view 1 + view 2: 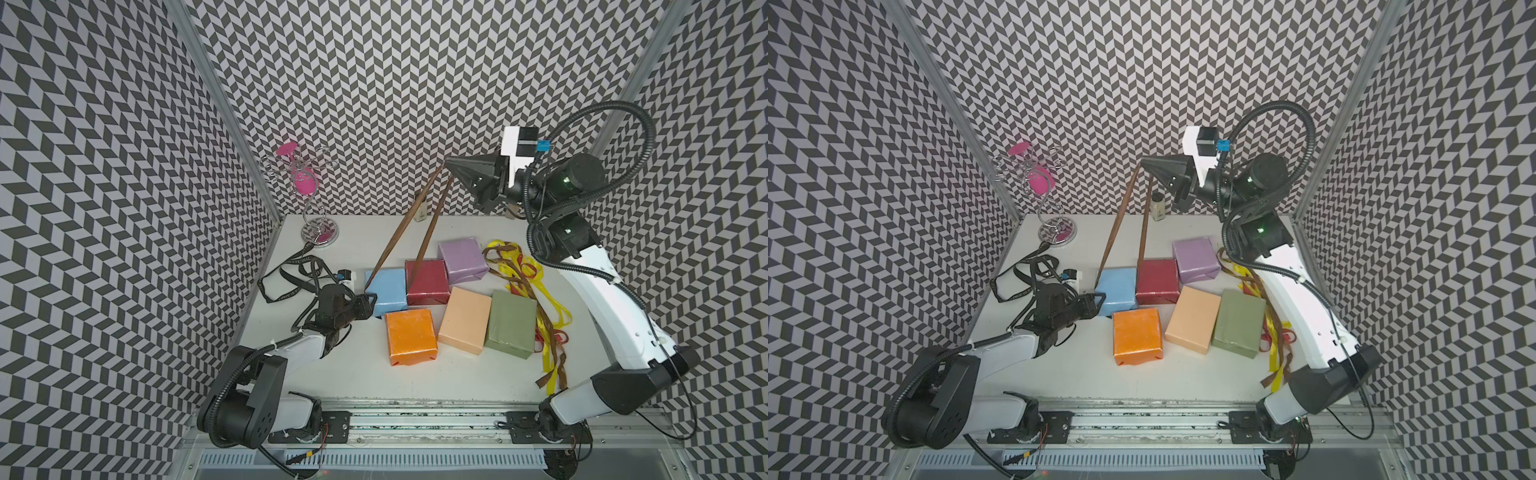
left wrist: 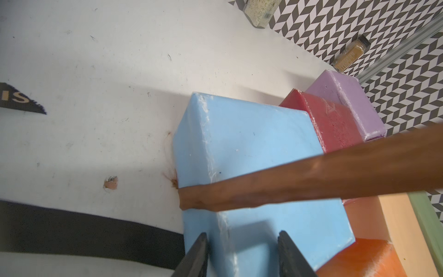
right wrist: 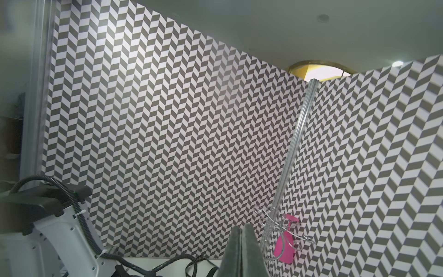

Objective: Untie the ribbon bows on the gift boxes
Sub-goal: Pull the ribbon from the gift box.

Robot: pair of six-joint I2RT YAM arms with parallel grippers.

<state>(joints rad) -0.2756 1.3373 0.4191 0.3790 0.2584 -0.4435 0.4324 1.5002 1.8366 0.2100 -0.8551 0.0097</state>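
The right end effector (image 1: 449,163), upper centre, is clenched on the taut thin brown ribbon (image 1: 400,232). The left end effector (image 2: 243,233) straddles the light-blue paper-wrapped box (image 2: 251,144), grip unclear. Next, pull the ribbon free.

Bright, even overhead light leaves soft shadows on the counter (image 1: 332,374). The walls (image 1: 104,166) bow near the edges in both top views; a ceiling light (image 3: 323,72) glares.

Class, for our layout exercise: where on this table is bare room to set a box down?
Bare: the strip between the orange box and the front rail; also between the wire stand and the blue box. Crowded: loose ribbons beside the green box.
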